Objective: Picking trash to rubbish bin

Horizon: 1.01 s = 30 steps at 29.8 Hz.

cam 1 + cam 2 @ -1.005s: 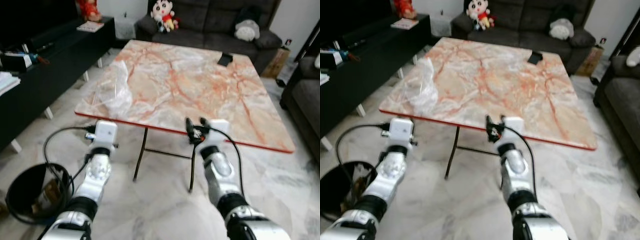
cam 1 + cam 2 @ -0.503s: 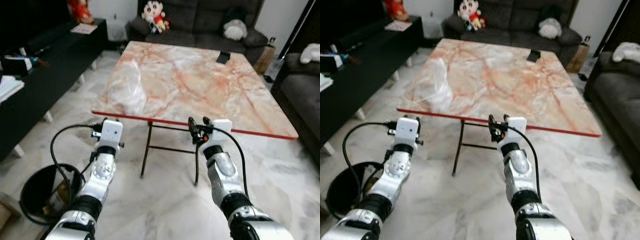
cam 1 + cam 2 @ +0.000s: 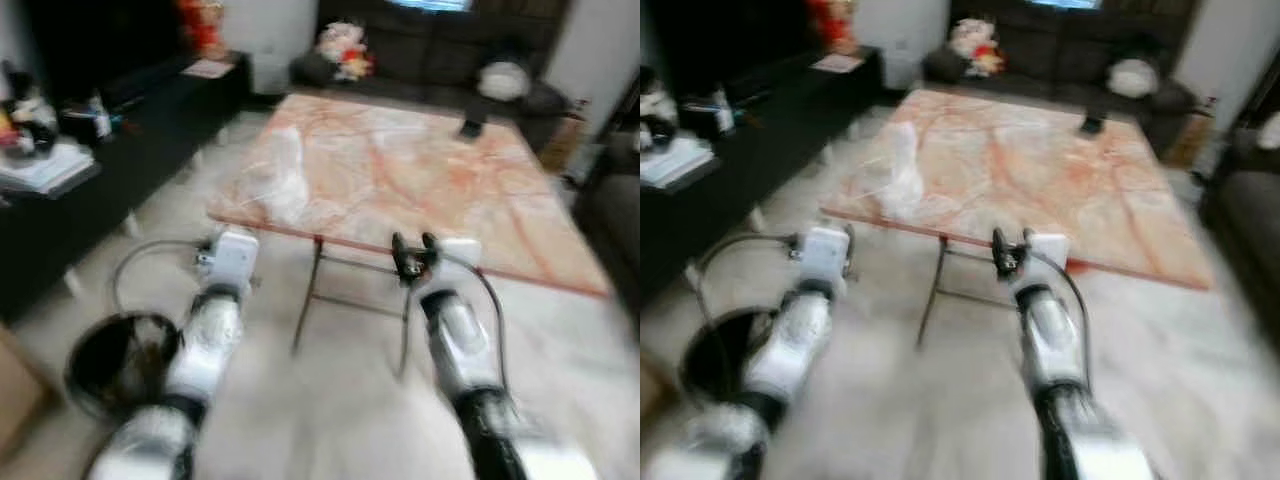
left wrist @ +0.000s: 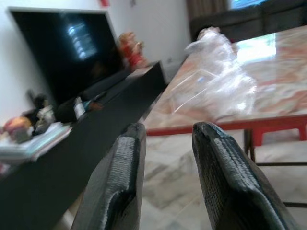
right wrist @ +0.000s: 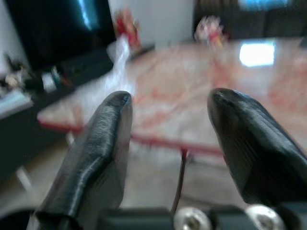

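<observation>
Left wrist view: the left gripper (image 4: 165, 136) has its fingers (image 4: 125, 158) parted by a narrow gap, nothing between them. Just beyond the tips, a crumpled clear plastic bag (image 4: 216, 81) lies at the near edge of the marble tabletop (image 4: 278, 91). The right gripper (image 5: 168, 103) has its fingers (image 5: 112, 120) spread wide and empty, the tabletop's red edge ahead of them. Down beside the left arm, a black rubbish bin (image 3: 115, 360) stands on the floor. Past the tabletop, a dark sofa (image 3: 1070, 50) holds a doll (image 3: 975, 45).
</observation>
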{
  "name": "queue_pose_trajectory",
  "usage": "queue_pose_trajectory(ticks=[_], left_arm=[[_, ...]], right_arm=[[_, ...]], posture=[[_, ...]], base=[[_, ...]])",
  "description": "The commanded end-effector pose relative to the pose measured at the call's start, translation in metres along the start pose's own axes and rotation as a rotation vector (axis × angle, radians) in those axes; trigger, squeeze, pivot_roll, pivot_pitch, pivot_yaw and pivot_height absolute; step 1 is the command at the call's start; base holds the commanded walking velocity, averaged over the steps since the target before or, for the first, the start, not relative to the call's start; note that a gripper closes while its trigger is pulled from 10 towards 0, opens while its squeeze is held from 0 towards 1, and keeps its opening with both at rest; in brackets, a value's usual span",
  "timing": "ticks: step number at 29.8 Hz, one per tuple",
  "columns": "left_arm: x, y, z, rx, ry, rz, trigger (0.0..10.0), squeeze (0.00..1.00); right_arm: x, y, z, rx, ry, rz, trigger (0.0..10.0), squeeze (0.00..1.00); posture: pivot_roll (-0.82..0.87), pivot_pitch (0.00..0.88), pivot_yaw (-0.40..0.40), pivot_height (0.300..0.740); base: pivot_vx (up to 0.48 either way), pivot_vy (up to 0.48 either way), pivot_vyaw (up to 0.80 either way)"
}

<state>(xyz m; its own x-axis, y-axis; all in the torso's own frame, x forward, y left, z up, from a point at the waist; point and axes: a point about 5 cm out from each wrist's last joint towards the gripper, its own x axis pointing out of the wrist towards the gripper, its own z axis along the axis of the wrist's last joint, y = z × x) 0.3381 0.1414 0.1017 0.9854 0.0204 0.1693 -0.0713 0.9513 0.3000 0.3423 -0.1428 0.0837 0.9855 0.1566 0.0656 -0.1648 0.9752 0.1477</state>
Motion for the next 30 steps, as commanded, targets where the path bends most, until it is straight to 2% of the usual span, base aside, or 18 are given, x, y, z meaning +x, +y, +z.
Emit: queue_pose_trajectory(ticks=[1, 27, 30], left_arm=[[0.006, 0.003, 0.008, 0.01, -0.032, 0.007, 10.0, 0.0], [0.01, 0.008, 0.014, 0.007, -0.053, 0.029, 10.0, 0.0], [0.013, 0.009, 0.022, 0.003, -0.085, 0.024, 10.0, 0.0]], right_arm=[[0.008, 0.007, 0.009, -0.01, -0.021, 0.025, 10.0, 0.0], [0.01, 0.011, 0.01, -0.006, -0.029, 0.051, 10.0, 0.0], [0.01, 0.012, 0.011, -0.004, -0.031, 0.053, 10.0, 0.0]], posture=[[0.22, 0.0, -0.086, 0.74], [0.22, 0.0, -0.09, 0.74], [0.22, 0.0, -0.09, 0.74]], base=[[0.48, 0.0, 0.0], [0.48, 0.0, 0.0], [0.48, 0.0, 0.0]])
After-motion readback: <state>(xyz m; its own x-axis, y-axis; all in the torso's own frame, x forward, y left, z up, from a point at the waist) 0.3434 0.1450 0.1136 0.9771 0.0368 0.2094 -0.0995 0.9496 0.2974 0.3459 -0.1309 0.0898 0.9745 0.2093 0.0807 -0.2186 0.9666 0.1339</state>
